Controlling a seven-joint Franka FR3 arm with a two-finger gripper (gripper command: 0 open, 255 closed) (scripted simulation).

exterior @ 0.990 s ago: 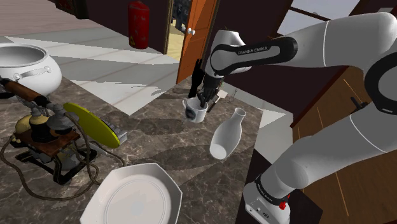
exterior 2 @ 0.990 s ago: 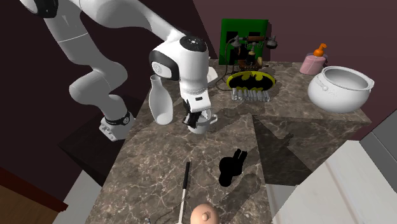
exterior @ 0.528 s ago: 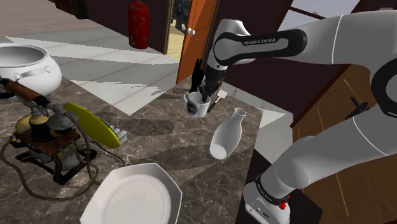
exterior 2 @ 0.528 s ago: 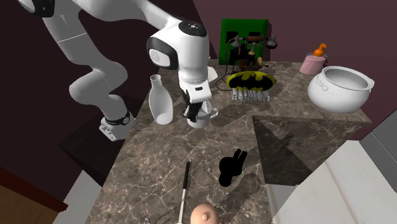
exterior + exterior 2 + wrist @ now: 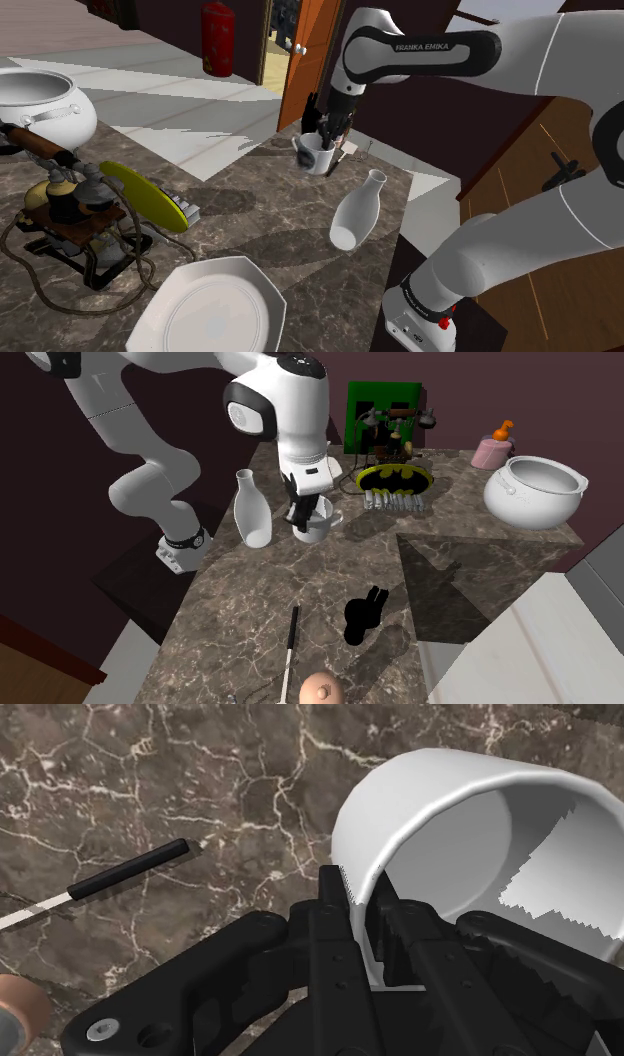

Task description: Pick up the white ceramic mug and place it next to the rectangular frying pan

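– We see a dark stone counter (image 5: 262,215) with an orange door (image 5: 310,50) behind it. What are the jaws doing?
– They pinch the wall of the white mug (image 5: 440,834). We see one finger of the black gripper (image 5: 358,892) inside the mug and one outside.
– Where is the mug?
– It hangs from the gripper, tipped, a little above the counter, near its far edge in the shoulder view. A white bottle (image 5: 355,212) stands just beside it.
– What else do we see?
– A black stick (image 5: 130,870) lies on the stone, apart from the mug. A white plate (image 5: 215,310) and a big white pot (image 5: 40,105) sit well apart from it.
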